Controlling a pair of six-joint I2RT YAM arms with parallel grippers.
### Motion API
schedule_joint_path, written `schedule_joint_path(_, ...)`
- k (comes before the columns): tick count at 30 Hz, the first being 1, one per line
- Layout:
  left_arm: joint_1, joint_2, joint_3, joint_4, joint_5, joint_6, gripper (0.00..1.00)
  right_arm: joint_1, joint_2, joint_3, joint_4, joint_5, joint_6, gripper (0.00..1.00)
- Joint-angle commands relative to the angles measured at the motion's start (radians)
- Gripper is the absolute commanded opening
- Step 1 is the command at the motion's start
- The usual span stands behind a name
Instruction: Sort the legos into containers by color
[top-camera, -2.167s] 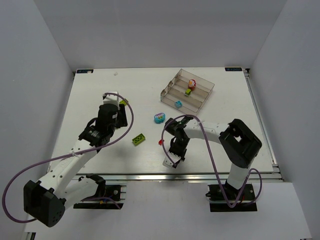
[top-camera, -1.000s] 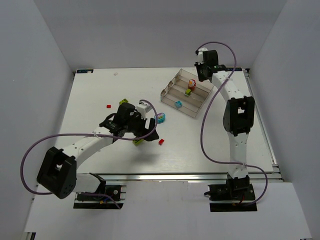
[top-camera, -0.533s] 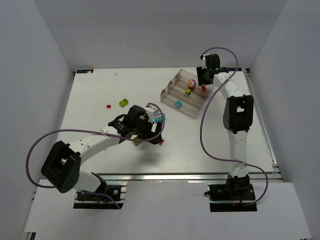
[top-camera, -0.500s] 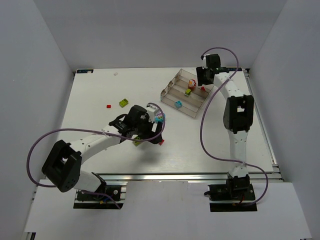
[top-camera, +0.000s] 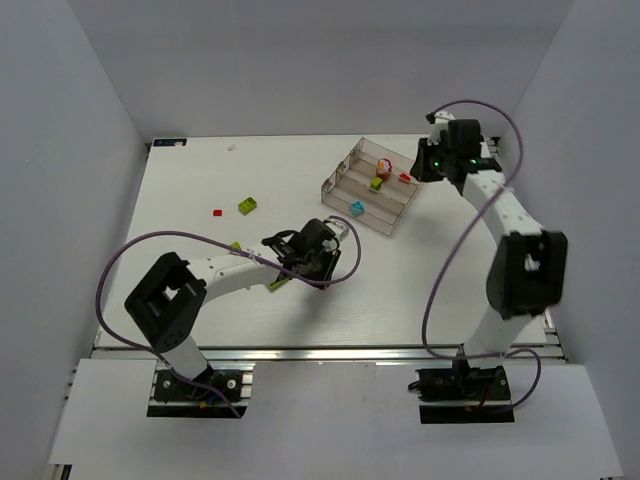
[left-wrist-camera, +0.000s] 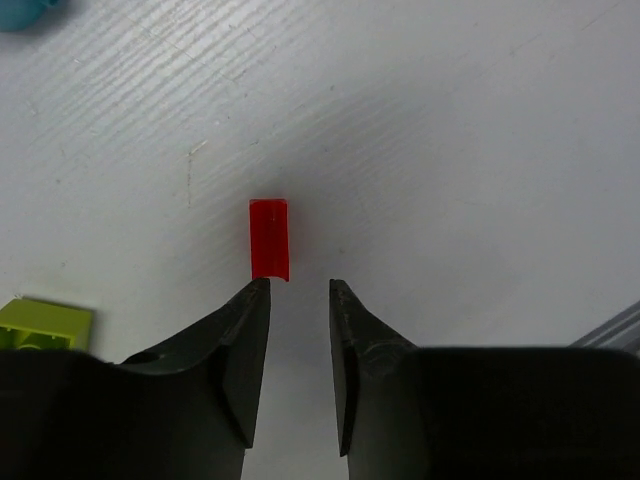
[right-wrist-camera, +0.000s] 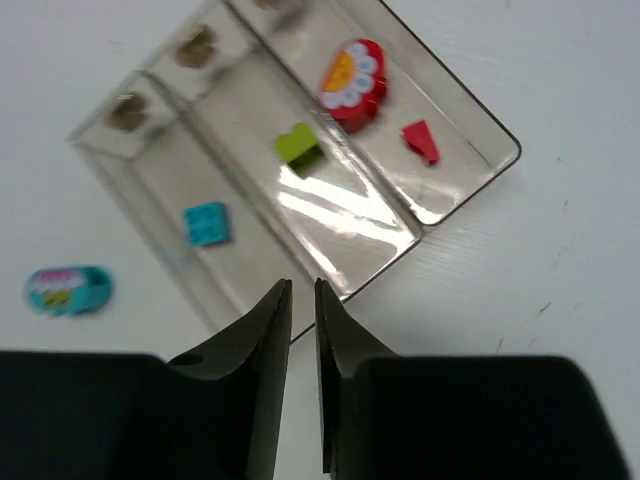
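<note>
A small red lego lies flat on the white table just beyond my left gripper. The left gripper is open, and the lego sits ahead of one fingertip rather than between the fingers. In the top view my left gripper is near the table's middle. The clear tray of containers holds a red flower piece and a red wedge in one compartment. A green lego and a cyan lego lie in two others. My right gripper hovers empty by the tray's near edge, open only by a narrow slit.
A cyan and magenta lego lies on the table left of the tray. A lime green lego sits left of my left fingers. Further left on the table are another green lego and a tiny red piece.
My left arm has swung right and down over the red lego and its jaws have narrowed. My right gripper has moved up from the table to beside the tray and opened slightly, and a red wedge now lies inside.
</note>
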Motion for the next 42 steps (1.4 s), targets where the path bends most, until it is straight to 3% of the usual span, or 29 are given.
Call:
schedule_joint_path(1,-0.026,0.021,0.037,-0.051,-0.097,-0.007,0.4,-0.034,-0.28,-0.168,0.216,-0.303,0.059,0.21)
schedule_joint_path(4,-0.046,0.056,0.06,-0.065,-0.137,-0.008,0.43,-0.05,-0.417,-0.339,0.273,-0.42,0.076,0.28)
schedule_joint_path(10,-0.055,0.107,0.091,-0.083,-0.191,-0.008,0.59,-0.101,-0.569,-0.447,0.337,-0.517,0.095,0.33)
schedule_joint_path(14,-0.064,0.148,0.106,-0.091,-0.188,-0.004,0.59,-0.118,-0.592,-0.501,0.376,-0.555,0.119,0.34)
schedule_joint_path(17,-0.064,0.176,0.125,-0.094,-0.183,-0.002,0.48,-0.158,-0.588,-0.498,0.368,-0.589,0.129,0.34)
schedule_joint_path(20,-0.064,0.187,0.142,-0.1,-0.186,-0.002,0.29,-0.181,-0.6,-0.518,0.382,-0.627,0.144,0.33)
schedule_joint_path(21,-0.064,0.19,0.154,-0.106,-0.189,-0.001,0.18,-0.185,-0.606,-0.522,0.382,-0.635,0.144,0.32)
schedule_joint_path(24,-0.064,0.176,0.188,-0.115,-0.209,0.01,0.08,-0.205,-0.617,-0.529,0.376,-0.65,0.138,0.28)
schedule_joint_path(26,-0.053,0.171,0.258,-0.103,-0.217,0.022,0.07,-0.219,-0.638,-0.541,0.374,-0.649,0.097,0.19)
schedule_joint_path(27,-0.043,0.173,0.295,-0.094,-0.179,0.033,0.05,-0.224,-0.646,-0.547,0.376,-0.623,0.083,0.0)
schedule_joint_path(30,-0.017,0.237,0.508,-0.063,-0.128,0.042,0.0,-0.256,-0.708,-0.599,0.411,-0.51,0.061,0.0)
schedule_joint_path(32,0.0,0.369,0.755,-0.074,-0.085,0.018,0.0,-0.268,-0.727,-0.645,0.449,-0.477,0.116,0.0)
schedule_joint_path(34,0.032,0.479,0.934,-0.083,-0.021,-0.059,0.0,-0.3,-0.715,-0.636,0.443,-0.486,0.144,0.0)
schedule_joint_path(35,0.043,0.594,1.122,-0.091,-0.008,-0.086,0.0,-0.302,-0.712,-0.63,0.44,-0.486,0.165,0.0)
schedule_joint_path(37,0.08,0.7,1.287,-0.077,0.03,-0.187,0.0,-0.327,-0.719,-0.633,0.439,-0.485,0.176,0.0)
schedule_joint_path(38,0.095,0.752,1.324,0.022,0.045,-0.221,0.0,-0.339,-0.724,-0.636,0.443,-0.489,0.181,0.0)
schedule_joint_path(42,0.161,0.788,1.213,0.36,0.084,-0.421,0.0,-0.37,-0.736,-0.657,0.471,-0.546,0.215,0.0)
